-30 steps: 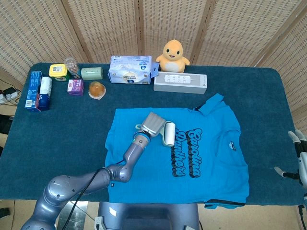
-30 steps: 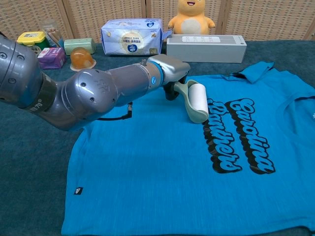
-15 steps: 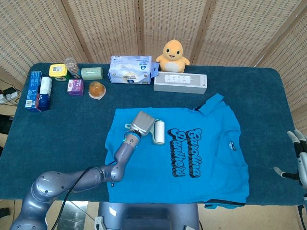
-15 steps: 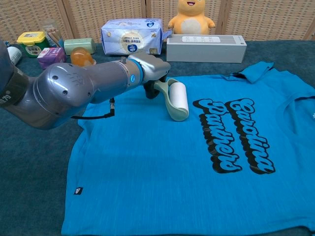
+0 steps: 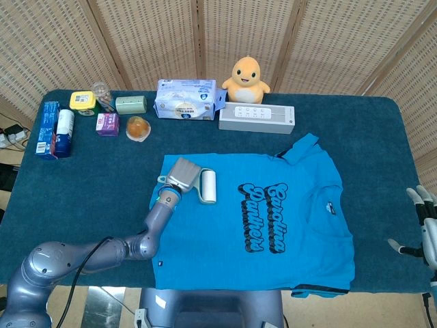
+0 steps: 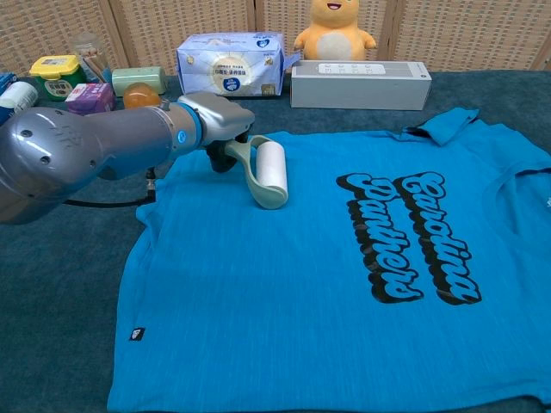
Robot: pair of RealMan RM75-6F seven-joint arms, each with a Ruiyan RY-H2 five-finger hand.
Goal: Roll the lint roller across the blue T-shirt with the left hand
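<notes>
A blue T-shirt (image 5: 273, 232) (image 6: 344, 284) with black lettering lies flat on the dark table. My left hand (image 5: 181, 174) (image 6: 215, 125) grips the pale green handle of the lint roller (image 5: 207, 186) (image 6: 271, 172). The white roll rests on the shirt's upper left part, left of the lettering. My right hand (image 5: 425, 225) hangs at the table's right edge with fingers apart, holding nothing, and shows only in the head view.
Along the table's back stand a tissue pack (image 5: 186, 100), a yellow plush duck (image 5: 248, 75), a grey power strip box, an orange cup (image 5: 138, 128), small boxes (image 5: 107, 124) and a blue carton (image 5: 48, 128) at far left.
My left hand has drawn the roller leftward across the shirt, from the lettering's left edge to the plain fabric near the hem. The right hand stayed put.
</notes>
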